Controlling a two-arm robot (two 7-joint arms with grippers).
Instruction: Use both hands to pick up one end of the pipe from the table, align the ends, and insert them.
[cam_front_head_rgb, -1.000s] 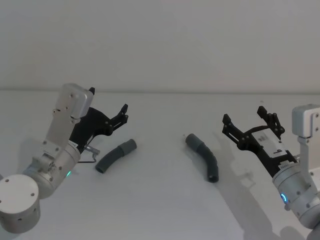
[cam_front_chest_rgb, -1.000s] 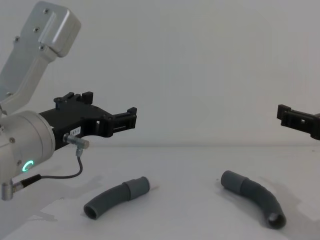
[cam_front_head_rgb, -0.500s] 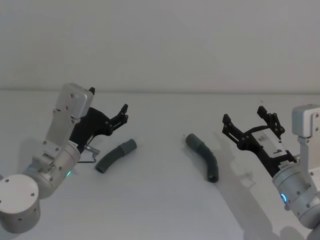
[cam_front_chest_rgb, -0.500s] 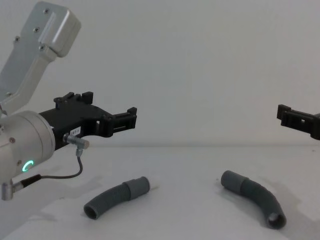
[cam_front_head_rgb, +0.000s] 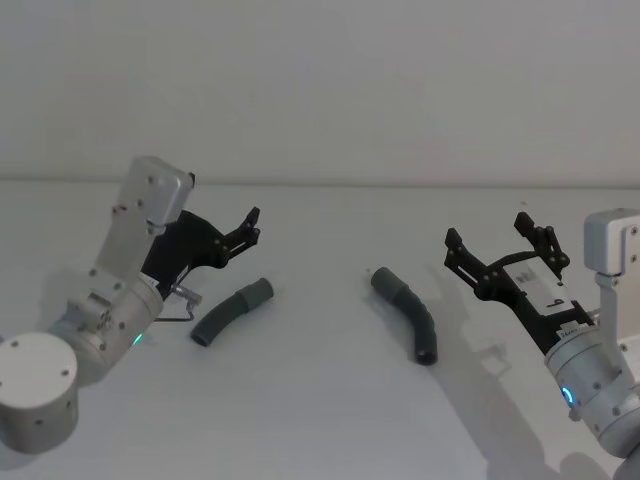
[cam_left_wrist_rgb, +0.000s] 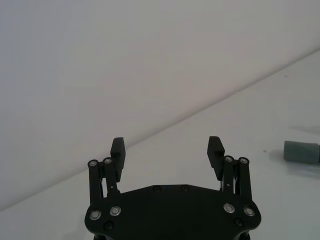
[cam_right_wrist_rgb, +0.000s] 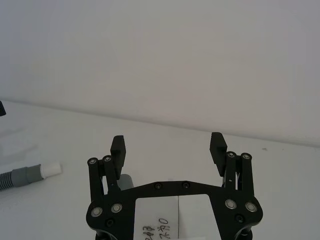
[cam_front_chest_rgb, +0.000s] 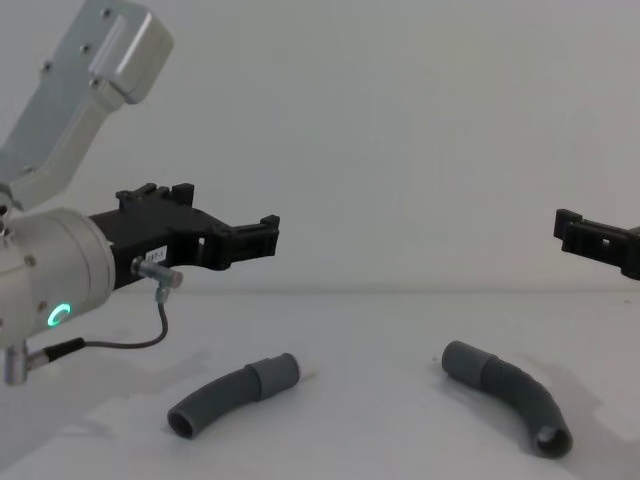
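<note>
Ribbed matt grey pipe (cam_front_head_rgb: 232, 311), smooth matt white table (cam_front_head_rgb: 320, 410)

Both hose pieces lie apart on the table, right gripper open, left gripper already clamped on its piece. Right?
No. The left gripper is open and empty: the left wrist view shows its jaws spread on nothing, and the chest view has it clear of the left piece. The rest holds: the right piece lies apart from it on the table, right gripper open.
</note>
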